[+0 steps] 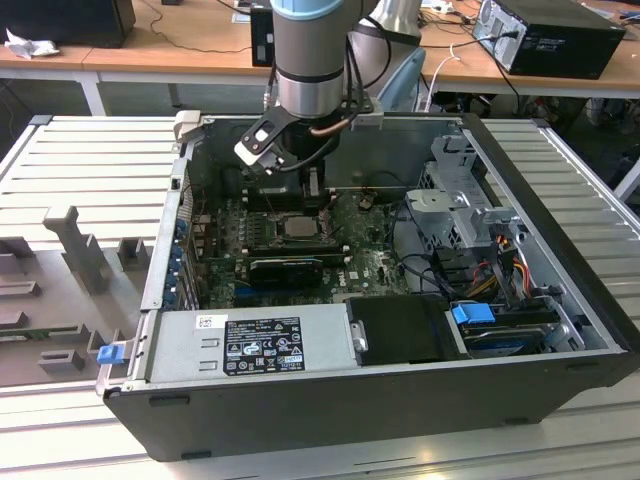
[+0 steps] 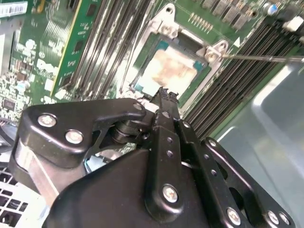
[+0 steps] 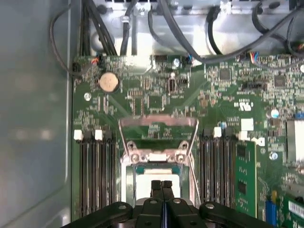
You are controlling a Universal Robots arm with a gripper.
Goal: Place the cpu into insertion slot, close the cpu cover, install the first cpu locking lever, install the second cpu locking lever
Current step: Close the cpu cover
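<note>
The pale silver-beige cpu (image 2: 167, 71) (image 3: 145, 179) lies flat in the insertion slot (image 2: 142, 85) on the green motherboard. The silvery cpu cover (image 2: 211, 51) (image 3: 154, 156) stands open as a frame. My gripper (image 2: 164, 95) (image 3: 161, 184) is shut with nothing between its black fingertips, which hover just above one edge of the cpu. A thin wire locking lever (image 2: 266, 58) sticks out from the socket's corner, and the cover's frame stands up beyond its hinge. In the exterior view my gripper (image 1: 305, 188) hangs just behind the socket (image 1: 298, 228).
Long black memory slots (image 3: 95, 175) (image 3: 216, 171) flank the socket on both sides. The case's grey wall (image 3: 33, 118) rises close by. Black cables (image 3: 190, 38) run along the board's far edge. A power supply (image 1: 260, 345) and a drive cage (image 1: 465, 215) fill the case.
</note>
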